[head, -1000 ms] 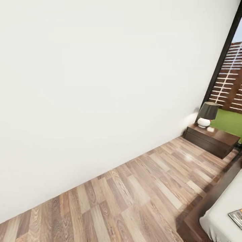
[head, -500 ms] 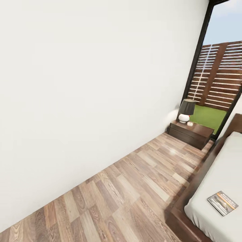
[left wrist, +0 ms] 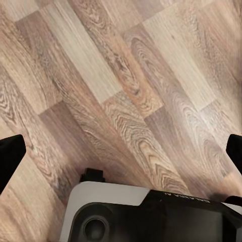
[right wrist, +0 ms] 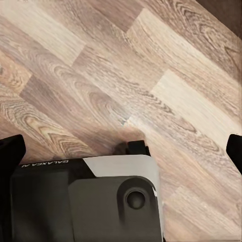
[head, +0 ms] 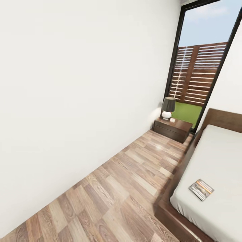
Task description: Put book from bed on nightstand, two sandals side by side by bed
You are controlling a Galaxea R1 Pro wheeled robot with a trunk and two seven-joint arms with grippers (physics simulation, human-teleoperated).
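With the book (head: 201, 189) lying flat on the bed (head: 218, 158), well apart from the nightstand (head: 173, 128) by the window, the approach step is in hand; both jaws stand wide and empty, so the next move calls for closing on the book.

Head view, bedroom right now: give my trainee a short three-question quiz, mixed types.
1. True or false: the book lies on the bed.
2. What stands on the nightstand? A) lamp B) vase C) clock
3. Fill in: both grippers, left gripper and right gripper, point down at the wood ____.

Key: 1 true; 2 A; 3 floor.
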